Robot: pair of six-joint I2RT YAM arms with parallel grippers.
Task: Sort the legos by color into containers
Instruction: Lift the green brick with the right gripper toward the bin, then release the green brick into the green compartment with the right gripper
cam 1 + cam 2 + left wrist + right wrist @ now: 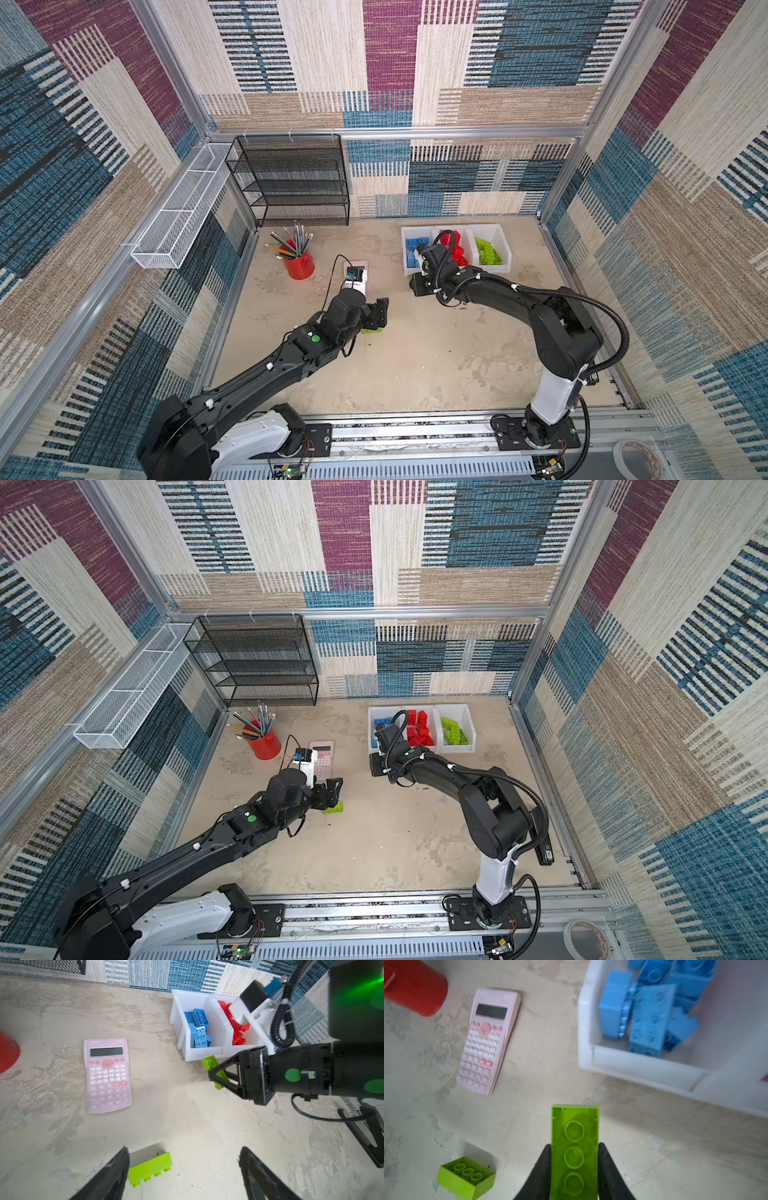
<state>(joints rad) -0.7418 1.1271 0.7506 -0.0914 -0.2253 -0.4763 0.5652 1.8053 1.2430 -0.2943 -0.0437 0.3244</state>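
Mottled beige tabletop (pixel 415 365) is almost clear now: the three white containers (pixel 409 232) at the back already hold blue, red and green legos (pixel 457 249), and only two lime ones sit outside. My right gripper (pixel 574 1147) is pinched on the long sides of one green brick (pixel 574 1124) just in front of the blue bin (pixel 633 1064), so I reckon I'm mid-carry and next need to lift it past the red bin to the green bin (pixel 505 255) at the far end before letting go. Left gripper (pixel 184 1151) hangs with jaws spread wide over the last green brick (pixel 150 1165), lying on the table near the pink calculator (pixel 107 1074), probably my pick after that.
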